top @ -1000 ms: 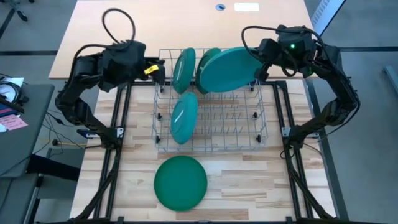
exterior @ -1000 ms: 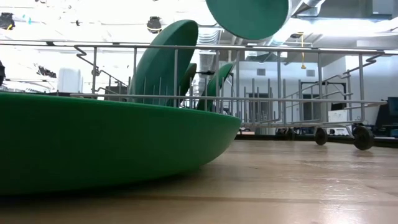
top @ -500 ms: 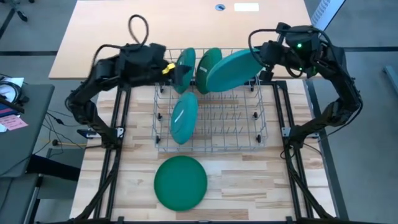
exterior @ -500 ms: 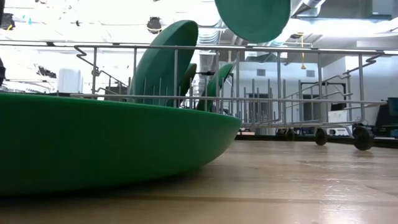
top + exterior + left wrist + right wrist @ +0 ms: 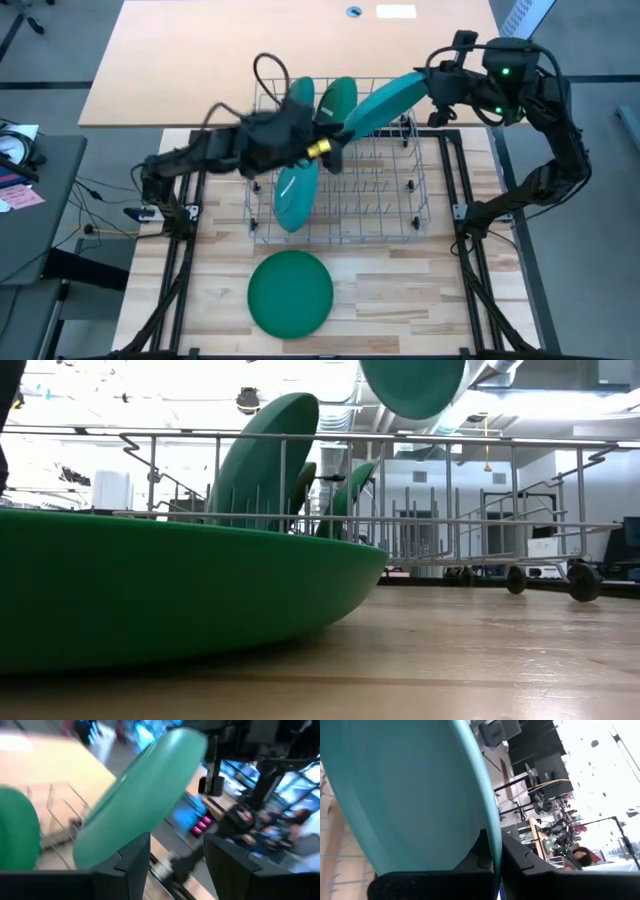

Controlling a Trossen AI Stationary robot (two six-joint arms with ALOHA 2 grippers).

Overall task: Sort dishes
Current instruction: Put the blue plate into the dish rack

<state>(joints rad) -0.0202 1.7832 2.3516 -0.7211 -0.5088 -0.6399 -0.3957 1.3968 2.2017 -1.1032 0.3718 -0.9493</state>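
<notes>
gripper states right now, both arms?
Left gripper: open, empty, reaching toward the raised plate over the wire rack.
Right gripper: shut on the round teal plastic plate.

3 green plates (image 5: 297,188) upright in rack, 1 flat (table front) (image 5: 290,292), 1 teal (image 5: 380,101) aloft.

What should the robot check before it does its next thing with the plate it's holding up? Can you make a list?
1. Right gripper shut on the teal plate: ok.
2. Plate lifted above the wire rack: ok.
3. Left gripper open and near the plate: ok.
4. Left gripper touching the plate: cannot tell.
5. Three plates standing in the rack: ok.
6. Green plate lying on the table, not sorted: not ok.
</notes>
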